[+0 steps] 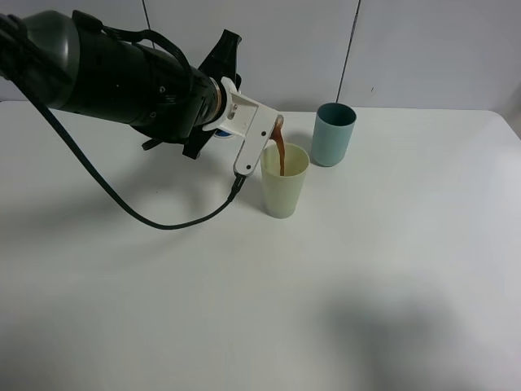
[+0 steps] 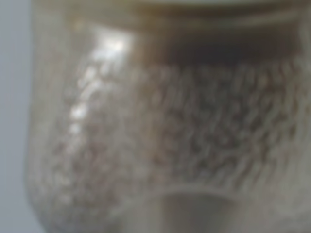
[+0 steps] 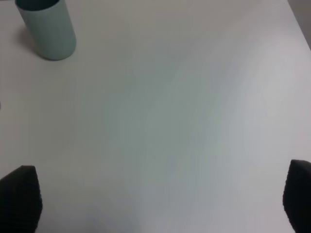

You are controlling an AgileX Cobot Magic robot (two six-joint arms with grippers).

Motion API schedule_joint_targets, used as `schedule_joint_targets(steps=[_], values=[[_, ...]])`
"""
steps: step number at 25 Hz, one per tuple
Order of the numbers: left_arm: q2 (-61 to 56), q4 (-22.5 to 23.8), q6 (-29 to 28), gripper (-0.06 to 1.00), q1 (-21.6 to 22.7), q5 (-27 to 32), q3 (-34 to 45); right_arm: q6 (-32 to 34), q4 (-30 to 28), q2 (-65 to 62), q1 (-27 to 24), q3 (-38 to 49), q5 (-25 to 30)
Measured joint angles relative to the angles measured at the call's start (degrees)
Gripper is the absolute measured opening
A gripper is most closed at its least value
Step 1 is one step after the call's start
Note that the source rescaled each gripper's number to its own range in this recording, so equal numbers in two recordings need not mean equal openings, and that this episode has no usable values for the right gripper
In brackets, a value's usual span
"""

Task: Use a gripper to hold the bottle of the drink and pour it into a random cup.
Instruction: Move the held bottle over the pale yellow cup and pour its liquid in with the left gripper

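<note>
My left gripper [image 1: 251,134], a pair of black fingers on the bulky black arm, is shut on the bottle [image 2: 165,131] and holds it tipped over the cup. In the exterior high view only the bottle's tan neck [image 1: 278,123] shows past the jaws. A thin brown stream of the drink [image 1: 282,153] falls from the neck into the pale yellow-green cup [image 1: 284,194], which stands upright mid-table. The blurred bottle fills the left wrist view. My right gripper [image 3: 159,196] hangs open over bare table, its black fingertips [image 3: 19,201] far apart with nothing between them.
A teal tumbler [image 1: 333,134] [image 3: 46,29] stands upright just behind and to the right of the cup. A bit of a blue-and-white thing [image 1: 221,133] peeks out behind the left arm. A black cable [image 1: 155,221] loops from the arm to the white camera mount at the gripper.
</note>
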Motion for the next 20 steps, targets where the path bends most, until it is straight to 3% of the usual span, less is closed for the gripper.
schedule_joint_targets(steps=[20], values=[[0.0, 2.5, -0.05, 0.01, 0.0, 0.19, 0.0, 0.0, 0.0, 0.0, 0.0, 0.0, 0.0]])
